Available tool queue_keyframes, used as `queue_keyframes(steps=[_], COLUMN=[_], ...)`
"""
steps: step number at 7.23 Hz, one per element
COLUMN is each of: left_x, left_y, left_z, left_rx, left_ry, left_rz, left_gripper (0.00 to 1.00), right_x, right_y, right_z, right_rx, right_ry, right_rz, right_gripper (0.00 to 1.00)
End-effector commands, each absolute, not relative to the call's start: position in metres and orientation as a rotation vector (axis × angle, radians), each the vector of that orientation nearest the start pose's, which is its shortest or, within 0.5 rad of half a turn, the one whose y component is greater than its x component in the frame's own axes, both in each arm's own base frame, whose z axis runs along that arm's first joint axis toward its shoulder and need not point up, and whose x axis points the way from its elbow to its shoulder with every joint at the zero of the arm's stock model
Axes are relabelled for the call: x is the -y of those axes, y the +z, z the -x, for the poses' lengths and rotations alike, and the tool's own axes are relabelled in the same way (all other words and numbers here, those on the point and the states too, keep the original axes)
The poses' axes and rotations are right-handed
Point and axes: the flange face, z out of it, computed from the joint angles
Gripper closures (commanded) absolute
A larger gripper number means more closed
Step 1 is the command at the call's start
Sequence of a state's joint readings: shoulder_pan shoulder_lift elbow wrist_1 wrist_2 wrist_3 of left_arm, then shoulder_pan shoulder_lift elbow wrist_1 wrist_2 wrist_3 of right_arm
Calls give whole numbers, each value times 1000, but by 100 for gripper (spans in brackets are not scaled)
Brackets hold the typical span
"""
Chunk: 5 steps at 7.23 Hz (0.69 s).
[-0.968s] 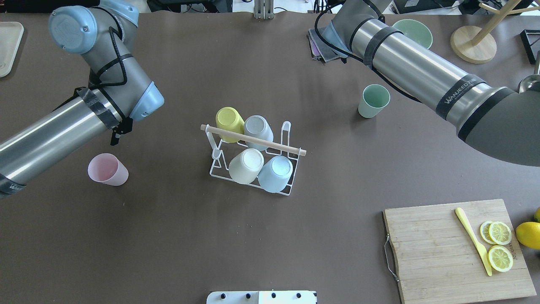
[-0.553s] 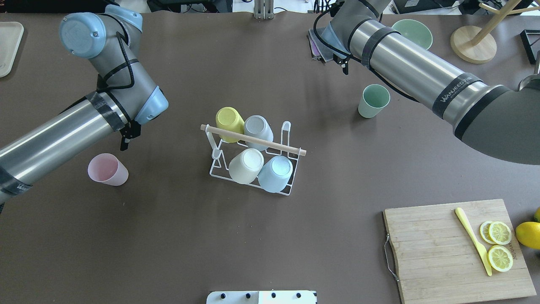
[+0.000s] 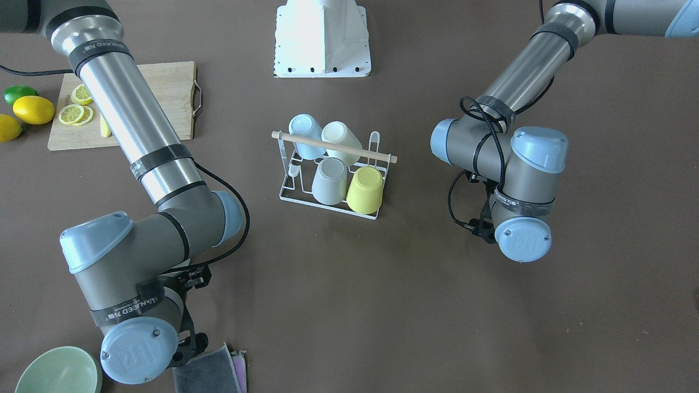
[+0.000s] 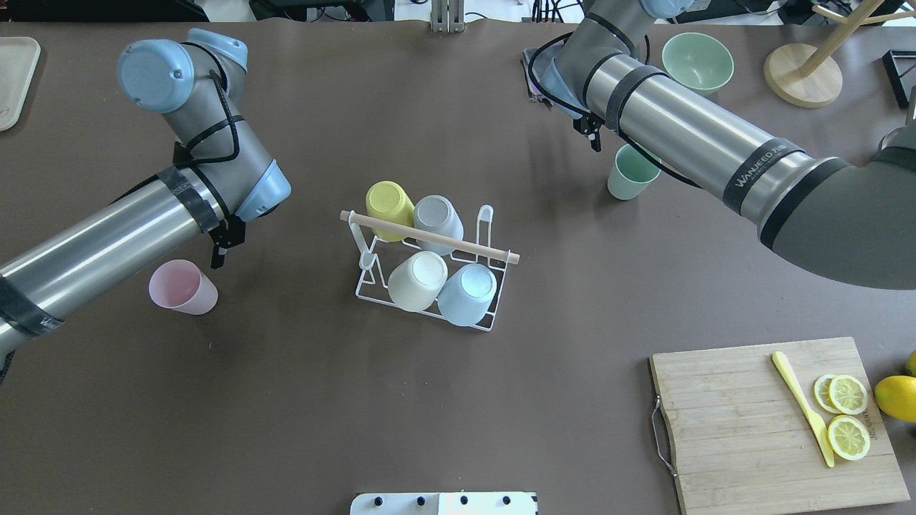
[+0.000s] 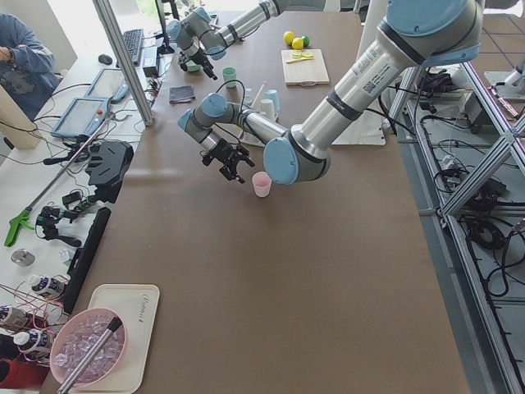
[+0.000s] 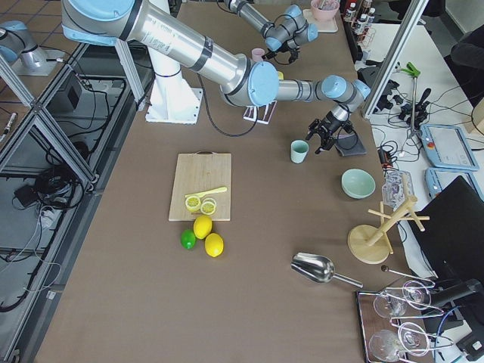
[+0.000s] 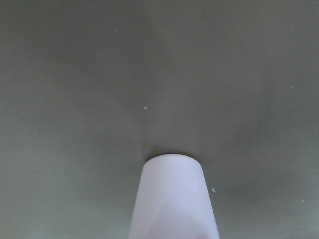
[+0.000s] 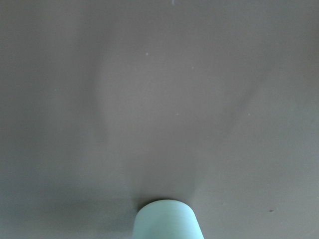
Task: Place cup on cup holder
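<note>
Cup holder (image 4: pixel 472 248) mid-table, upturned cups (image 4: pixel 418 280) on four prongs.
White wire, pale wooden rod across the top. From overhead: pink cup (image 4: pixel 182 287) near left gripper (image 4: pixel 219 252), green cup (image 4: pixel 630 175) near right gripper (image 4: pixel 594 139); both cups hidden from the front. Both grippers' jaws are apart.

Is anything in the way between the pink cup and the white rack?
No, nothing visible does. Only bare table lies between the pink cup and the cup holder. The left pincer hangs beside the cup, not across that path. The holder already carries four cups, yet the prong nearest the pink cup looks free.
</note>
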<state>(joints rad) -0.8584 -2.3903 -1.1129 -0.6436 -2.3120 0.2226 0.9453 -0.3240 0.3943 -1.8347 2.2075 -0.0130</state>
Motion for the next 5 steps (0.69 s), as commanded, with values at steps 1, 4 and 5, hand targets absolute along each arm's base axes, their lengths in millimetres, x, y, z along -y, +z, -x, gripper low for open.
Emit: queue_keyframes(steps=[1,4,5], left_x=[582,567,565], left_y=[440,461,466], left_z=[-428,-431,-429], left_rx=[-573,-571,-562], left_ry=[664,658,653], left_rz=[734,791,803], left_gripper=[2,4,5], right_x=[741,730,726], right_y=[385,406,408], right_z=[470,479,484], right_rx=[534,515,513], right_ry=[-574,-588,-603], right_rz=[406,443,447], right_gripper=[0,0,0])
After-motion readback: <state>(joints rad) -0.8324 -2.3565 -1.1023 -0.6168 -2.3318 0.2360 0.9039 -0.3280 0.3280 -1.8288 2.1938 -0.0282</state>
